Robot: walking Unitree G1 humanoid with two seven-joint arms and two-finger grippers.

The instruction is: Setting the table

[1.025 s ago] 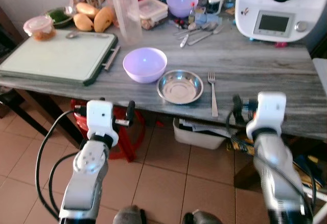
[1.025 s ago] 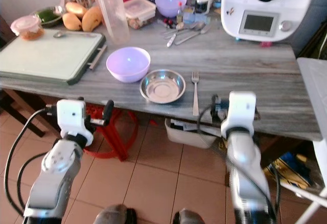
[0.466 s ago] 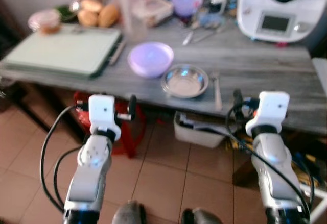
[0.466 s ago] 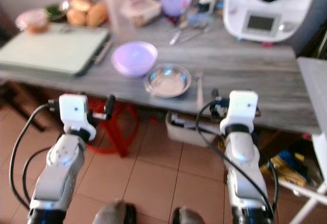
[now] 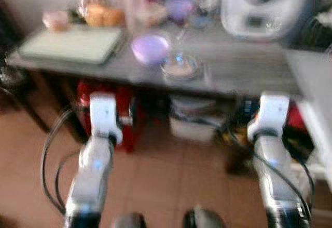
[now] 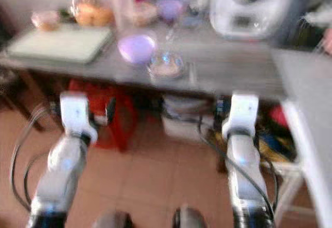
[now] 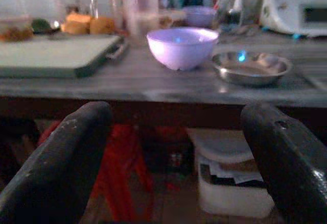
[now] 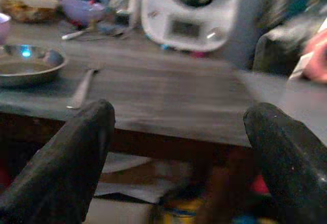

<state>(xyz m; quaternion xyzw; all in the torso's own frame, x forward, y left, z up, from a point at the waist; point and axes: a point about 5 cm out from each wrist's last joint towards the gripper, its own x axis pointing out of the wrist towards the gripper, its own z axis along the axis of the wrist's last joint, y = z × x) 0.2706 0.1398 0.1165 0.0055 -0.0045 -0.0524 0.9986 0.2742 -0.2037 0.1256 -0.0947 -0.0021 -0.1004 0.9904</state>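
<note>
Silver arms raised before the table (image 7: 153,83), left gripper (image 7: 176,147) and right gripper (image 8: 179,152) both spread, empty.

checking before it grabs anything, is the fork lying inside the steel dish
No: in the right wrist view the fork lies flat on the grey table beside the steel dish, not in it.

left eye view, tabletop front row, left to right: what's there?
Green cutting board → lavender bowl → steel dish → white kitchen machine, set further back. The frame is motion-blurred, so smaller items cannot be placed. Both grippers are in front of the table edge, fingers open.
</note>
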